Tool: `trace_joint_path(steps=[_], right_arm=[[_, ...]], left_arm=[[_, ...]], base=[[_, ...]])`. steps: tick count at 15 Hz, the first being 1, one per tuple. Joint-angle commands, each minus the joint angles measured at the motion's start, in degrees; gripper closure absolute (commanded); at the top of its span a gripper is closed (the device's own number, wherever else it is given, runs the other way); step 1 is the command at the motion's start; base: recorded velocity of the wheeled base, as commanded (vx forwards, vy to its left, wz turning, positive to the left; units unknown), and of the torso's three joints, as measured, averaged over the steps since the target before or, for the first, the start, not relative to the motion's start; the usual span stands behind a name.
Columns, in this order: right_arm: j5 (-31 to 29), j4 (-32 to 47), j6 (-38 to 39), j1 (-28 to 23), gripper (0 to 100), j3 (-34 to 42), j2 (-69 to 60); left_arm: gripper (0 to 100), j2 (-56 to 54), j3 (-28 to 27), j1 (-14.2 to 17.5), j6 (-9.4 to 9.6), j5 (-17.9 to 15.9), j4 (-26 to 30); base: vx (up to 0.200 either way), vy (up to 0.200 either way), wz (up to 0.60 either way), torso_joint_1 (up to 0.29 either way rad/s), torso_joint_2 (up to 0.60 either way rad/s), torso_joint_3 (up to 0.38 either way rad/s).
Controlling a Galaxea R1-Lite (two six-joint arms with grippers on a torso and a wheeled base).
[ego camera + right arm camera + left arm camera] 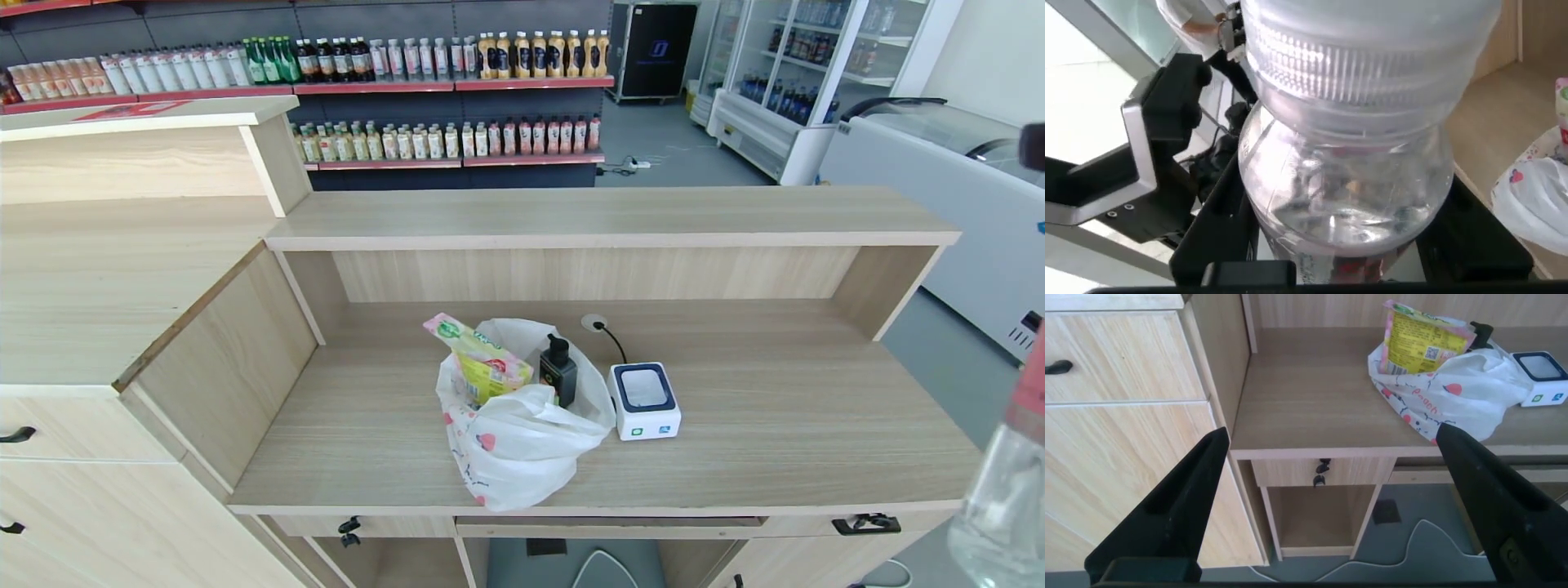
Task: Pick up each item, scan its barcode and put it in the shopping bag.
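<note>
My right tool [1343, 273] grips the clear bottle [1002, 498], well right of the scanner [644, 400] and nearer me; my left tool [1333, 434] hangs open, empty. I'd face its barcode squarely down over the scanner window, then lower it into the shopping bag [514, 457] just left of the scanner.

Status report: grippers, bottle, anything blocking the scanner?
Left gripper open, empty, before the counter. Right gripper shut on clear bottle, off counter's right end. Scanner top uncovered, shopping bag beside it.
</note>
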Motion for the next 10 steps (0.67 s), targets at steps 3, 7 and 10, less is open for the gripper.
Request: trace_joint_path(steps=[3, 7, 10], right_arm=[[-0.2, 0.2, 0.7, 1.4, 100, -3.2, 0.3], [-0.2, 3.5, -0.2, -1.1, 100, -2.9, 0.3], [1.8, 18.6, -25.4, -11.4, 100, -1.5, -1.3]], left_arm=[[0, 0.1, 0.0, 0.0, 0.04, 0.0, 0.0], [0, 0.1, 0.0, 0.0, 0.04, 0.0, 0.0], [0, 0.1, 0.0, 0.0, -0.05, 0.0, 0.0]], base=[[0.0, 0.0, 0.0, 0.0, 0.0, 0.0], [0.0, 0.0, 0.0, 0.0, 0.0, 0.0], [0.0, 0.0, 0.0, 0.0, 0.0, 0.0]])
